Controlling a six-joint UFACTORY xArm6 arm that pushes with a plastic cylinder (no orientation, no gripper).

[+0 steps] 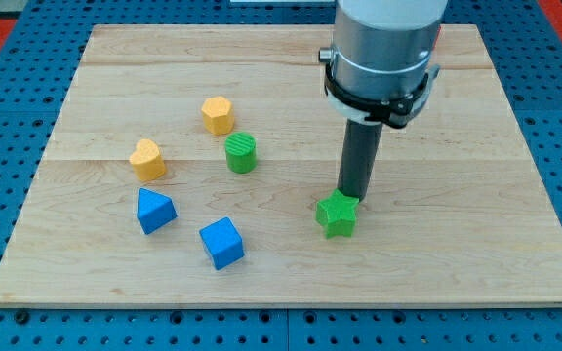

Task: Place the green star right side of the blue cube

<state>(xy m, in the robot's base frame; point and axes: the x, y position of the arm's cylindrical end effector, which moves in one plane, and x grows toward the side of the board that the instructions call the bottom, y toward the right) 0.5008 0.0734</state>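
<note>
The green star [337, 214] lies on the wooden board [291, 283], right of centre and toward the view's bottom. The blue cube [221, 243] sits to its left, a little lower, with a clear gap between them. My tip [352, 196] stands at the star's upper right edge, touching or nearly touching it. The dark rod rises from there to the grey arm body at the view's top.
A blue triangular block [154, 211] lies left of the blue cube. A green cylinder [241, 153] stands above the cube. A yellow hexagonal block [218, 115] and a yellow heart-like block [147, 159] lie at the upper left. Blue pegboard surrounds the board.
</note>
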